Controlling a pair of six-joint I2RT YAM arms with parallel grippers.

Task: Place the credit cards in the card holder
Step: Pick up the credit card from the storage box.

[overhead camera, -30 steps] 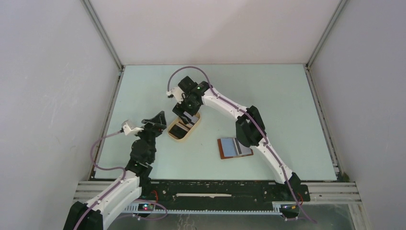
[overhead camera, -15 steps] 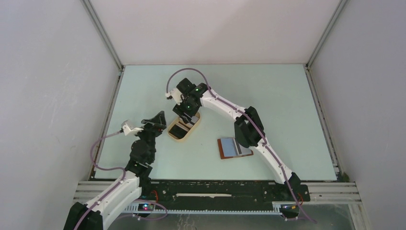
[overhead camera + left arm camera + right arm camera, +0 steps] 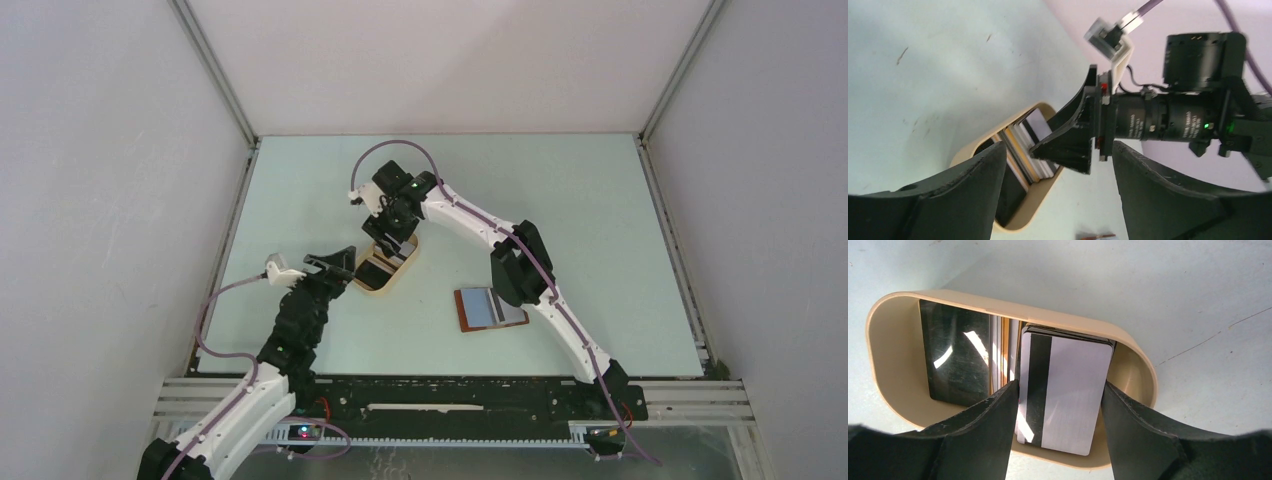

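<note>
Several credit cards stand in an oval tan tray (image 3: 893, 305) (image 3: 366, 285). My right gripper (image 3: 1060, 387) (image 3: 390, 240) reaches down into it and is closing on the side edges of a white credit card with a black stripe (image 3: 1073, 380). That card's lower edge overlaps the tray's near rim. A dark card (image 3: 955, 360) leans at the tray's other end. The card holder (image 3: 470, 318) lies open to the right of the tray with a bluish card (image 3: 490, 306) on it. My left gripper (image 3: 1058, 149) (image 3: 338, 262) hangs open beside the tray's left end, holding nothing.
Grey walls enclose the pale green table (image 3: 560, 200) on the left, back and right. The right arm's elbow (image 3: 518, 268) hangs just above the card holder. In the left wrist view the right gripper's fingers (image 3: 1068, 145) fill the space over the tray (image 3: 968, 150).
The right gripper's jaws are narrowing onto the striped card. The left gripper has shifted a little nearer and to the right, towards the tray, still open.
</note>
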